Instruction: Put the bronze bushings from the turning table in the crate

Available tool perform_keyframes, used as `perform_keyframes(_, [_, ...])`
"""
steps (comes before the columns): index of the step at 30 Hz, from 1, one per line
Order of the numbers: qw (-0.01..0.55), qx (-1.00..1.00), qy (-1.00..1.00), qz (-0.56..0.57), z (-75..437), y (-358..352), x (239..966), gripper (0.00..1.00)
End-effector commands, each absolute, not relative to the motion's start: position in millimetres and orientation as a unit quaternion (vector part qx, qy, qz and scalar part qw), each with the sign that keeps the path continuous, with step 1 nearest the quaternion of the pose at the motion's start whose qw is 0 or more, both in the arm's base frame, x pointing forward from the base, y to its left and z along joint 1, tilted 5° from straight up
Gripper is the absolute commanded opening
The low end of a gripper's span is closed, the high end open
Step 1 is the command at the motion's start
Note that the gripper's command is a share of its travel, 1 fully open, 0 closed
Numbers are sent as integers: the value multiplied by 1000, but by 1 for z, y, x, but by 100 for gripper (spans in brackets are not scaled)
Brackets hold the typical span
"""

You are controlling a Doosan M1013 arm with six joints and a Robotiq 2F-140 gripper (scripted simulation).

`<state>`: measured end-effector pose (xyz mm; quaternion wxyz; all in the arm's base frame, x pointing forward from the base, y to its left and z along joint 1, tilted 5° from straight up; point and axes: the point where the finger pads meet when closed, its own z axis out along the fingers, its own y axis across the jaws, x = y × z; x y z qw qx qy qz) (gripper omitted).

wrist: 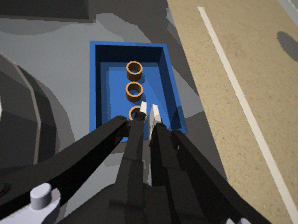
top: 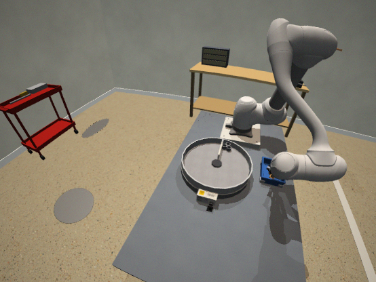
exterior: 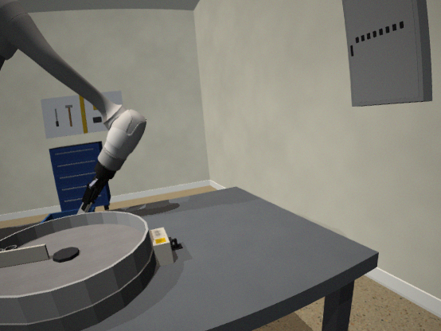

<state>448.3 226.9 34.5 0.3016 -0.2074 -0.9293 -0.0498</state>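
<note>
Wrist view is showing me three bronze bushings (top: 271,176) (wrist: 134,98) sitting in a row inside the blue crate (top: 271,182) (exterior: 61,215) (wrist: 93,85). My gripper (exterior: 82,208) (wrist: 147,110) is hovering at the nearest one, its jaws standing slightly released, a narrow gap showing and nothing visible between them. On the turning table (top: 200,169) (exterior: 99,278) (wrist: 25,92), the grey bushings (top: 229,148) (exterior: 11,247) beside the bar (top: 220,148) (exterior: 24,255) are presumably the steel ones, staying where they belong. I'm seeing no bronze left there, so I'm judging the sorting done, with only opening wider and backing away remaining. My fingers are partly covering the nearest bushing; the arm (top: 305,116) (exterior: 60,64) is hiding part of the crate from above, and the exterior view is cutting off the turning table.
</note>
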Motion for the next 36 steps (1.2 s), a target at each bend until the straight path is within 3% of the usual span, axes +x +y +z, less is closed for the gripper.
perform_keyframes(1, [302, -207, -929, -50, 35, 227, 448, 7])
perform_keyframes(26, [302, -207, -929, -50, 37, 227, 448, 7])
perform_keyframes(36, [302, -207, -929, -50, 67, 229, 446, 7])
